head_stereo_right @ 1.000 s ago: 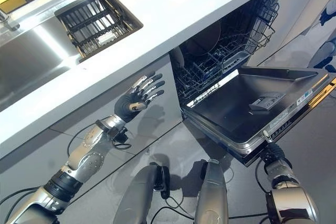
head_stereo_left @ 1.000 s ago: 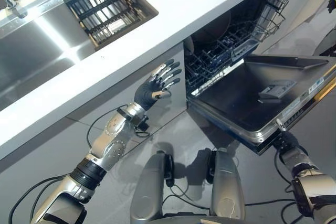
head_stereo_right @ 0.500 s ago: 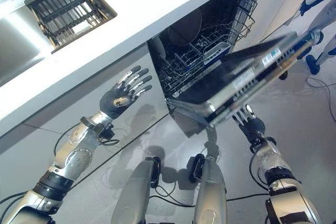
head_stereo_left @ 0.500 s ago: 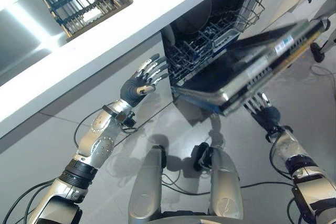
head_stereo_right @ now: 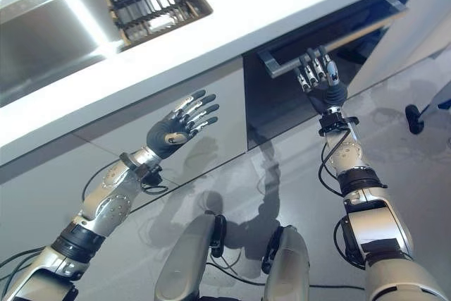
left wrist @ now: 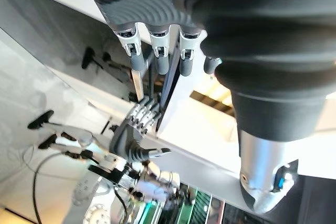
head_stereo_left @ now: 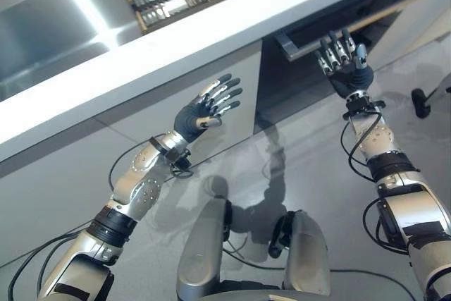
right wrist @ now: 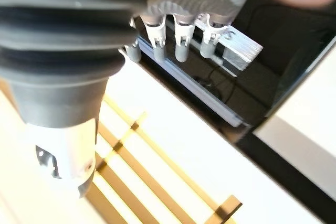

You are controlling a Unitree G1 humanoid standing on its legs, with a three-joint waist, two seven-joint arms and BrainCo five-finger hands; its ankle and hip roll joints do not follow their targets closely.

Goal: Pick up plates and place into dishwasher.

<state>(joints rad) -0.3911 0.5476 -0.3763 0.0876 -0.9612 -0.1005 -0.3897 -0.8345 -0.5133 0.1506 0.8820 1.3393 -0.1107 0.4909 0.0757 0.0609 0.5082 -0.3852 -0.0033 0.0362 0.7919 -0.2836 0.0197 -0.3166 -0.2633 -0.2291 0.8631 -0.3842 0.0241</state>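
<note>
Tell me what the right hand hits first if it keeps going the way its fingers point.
Most likely the dishwasher door, at its handle bar: the right hand points straight-fingered up at it. Depth is unclear, so contact may already exist.

The dark dishwasher door (head_stereo_left: pixel 310 68) stands nearly closed under the counter.

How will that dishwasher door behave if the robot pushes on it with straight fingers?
The dishwasher door looks like a flat, stiff panel, so it should probably swing as one piece, not bend. Its smooth, glossy front might let the right hand slide. The bar handle near those fingers probably gives a steadier place to press.
</note>
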